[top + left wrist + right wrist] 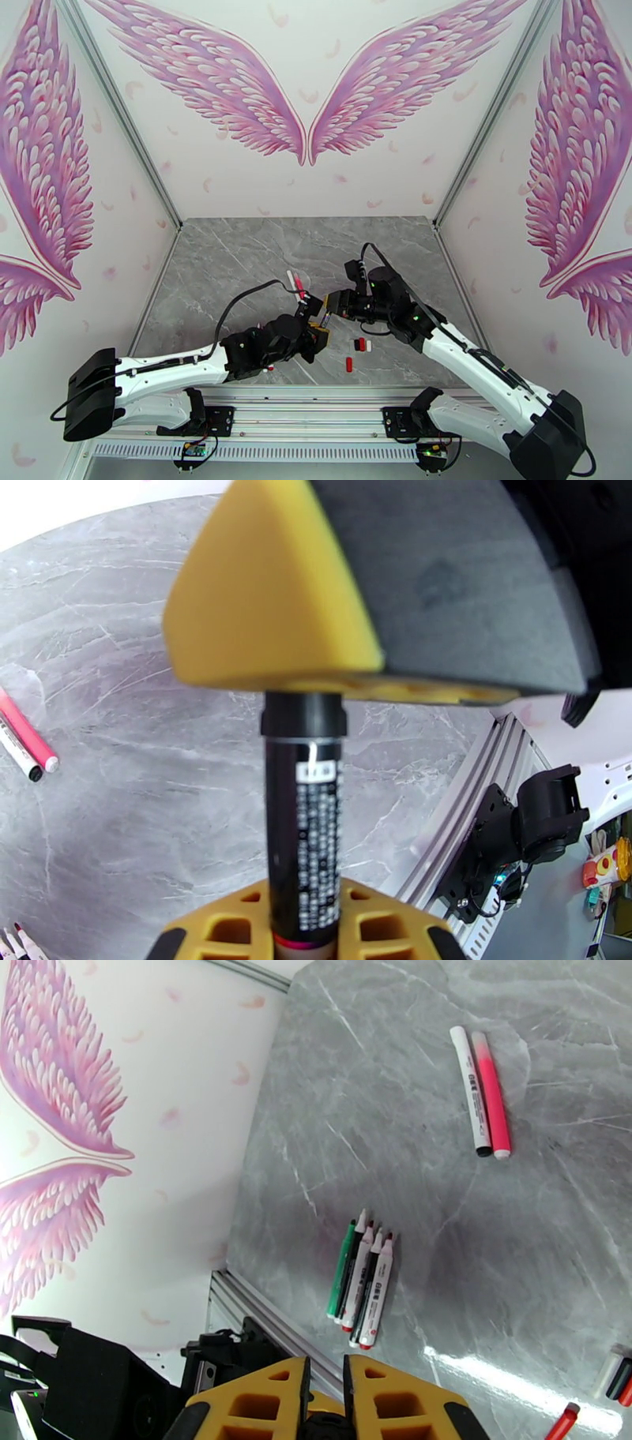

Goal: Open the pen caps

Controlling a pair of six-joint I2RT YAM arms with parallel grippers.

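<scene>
**Pen gripped at both ends above the table**

From above, the left gripper point(318, 330) and the right gripper point(333, 304) meet nose to nose over the grey table point(237, 260). Two pens point(297, 284), one pink and one white, lie side by side just beyond them. Three loose caps point(360, 345), black, white and red, sit together near the grippers. A fourth, a red cap point(348, 364), lies just nearer the arm bases.

At the left wrist, the left gripper's yellow fingers point(379, 930) pinch the black pen point(304, 835) by its barrel, which stands straight out from them. Its black cap point(304, 714) runs up under the right gripper's yellow finger point(268, 598). The contact itself is hidden, but the cap looks clamped there.

At the right wrist, the right gripper's fingers point(395, 1402) are held apart, with a clear gap between them. Five pens point(362, 1276) lie bunched near the table's railed edge, well apart from the pink and white pair.
</scene>
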